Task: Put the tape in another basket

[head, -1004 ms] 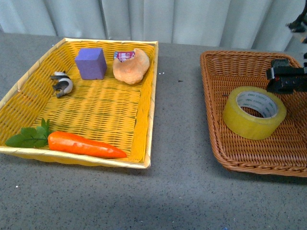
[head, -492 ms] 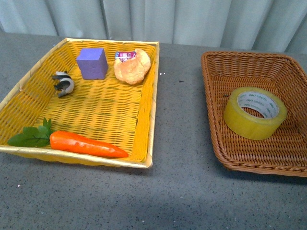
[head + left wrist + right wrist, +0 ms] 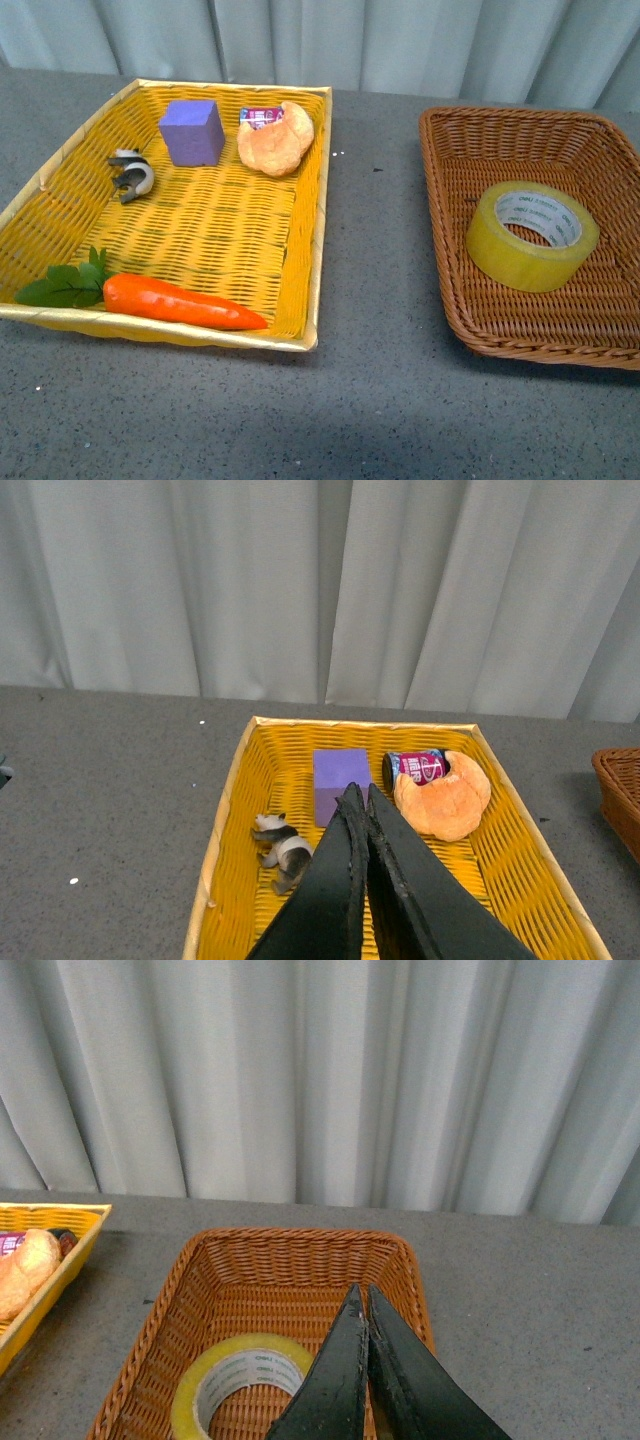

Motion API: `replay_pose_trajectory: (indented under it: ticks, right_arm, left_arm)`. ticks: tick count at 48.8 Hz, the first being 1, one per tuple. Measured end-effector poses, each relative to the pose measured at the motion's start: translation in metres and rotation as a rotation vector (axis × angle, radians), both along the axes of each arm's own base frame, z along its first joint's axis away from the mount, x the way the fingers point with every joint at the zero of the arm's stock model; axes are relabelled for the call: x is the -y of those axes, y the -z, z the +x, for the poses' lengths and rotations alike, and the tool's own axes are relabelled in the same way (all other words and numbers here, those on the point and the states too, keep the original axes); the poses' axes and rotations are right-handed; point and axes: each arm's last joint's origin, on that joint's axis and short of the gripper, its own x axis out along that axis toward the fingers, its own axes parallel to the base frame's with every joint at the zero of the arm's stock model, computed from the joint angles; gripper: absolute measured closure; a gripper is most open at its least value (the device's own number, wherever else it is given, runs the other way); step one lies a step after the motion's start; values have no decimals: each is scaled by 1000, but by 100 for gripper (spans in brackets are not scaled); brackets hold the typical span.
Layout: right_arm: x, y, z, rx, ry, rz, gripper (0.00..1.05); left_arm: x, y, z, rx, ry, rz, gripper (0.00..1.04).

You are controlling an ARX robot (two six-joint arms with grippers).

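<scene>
The tape (image 3: 531, 236) lies flat in the brown basket (image 3: 448, 262) at the table's (image 3: 380, 400) right side, near the basket's middle and clear of its walls all round. A broad bare strip of grey table runs between this basket and the yellow basket (image 3: 312, 240) toward the left edge, and another runs along the front edge. In the yellow basket the far end is crowded — a purple cube (image 3: 191, 131), a croissant-shaped toy (image 3: 277, 139) touching a small red can (image 3: 259, 117), and a black-and-white toy animal (image 3: 131, 173) beside the left wall — while a carrot (image 3: 180, 302) with green leaves (image 3: 62, 283) lies along the front wall; the middle of it is open weave. The tape's pale core carries small grey print, too fine to read; the can shows white lettering on red, also unreadable. Against the picture of a second ago, the dark claw that hung over the brown basket's far right corner is gone from the front view, and the tape sits where it did. In the wrist views the left claw (image 3: 360, 802) is held level in front of the yellow basket and the right claw (image 3: 362, 1305) in front of the brown one, each with its fingers pressed together on nothing.
</scene>
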Motion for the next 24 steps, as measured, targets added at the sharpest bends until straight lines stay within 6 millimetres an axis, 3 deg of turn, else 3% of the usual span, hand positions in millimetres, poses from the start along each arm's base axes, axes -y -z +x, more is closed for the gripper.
replay_pose_trajectory:
  ticks: [15, 24]
  right_arm:
    - [0, -1, -37, 2, -1, 1, 104]
    - [0, -1, -53, 4, -1, 1, 104]
  left_arm:
    - [-14, 18, -45, -14, 0, 0, 101]
    - [-14, 16, -63, -3, 2, 0, 101]
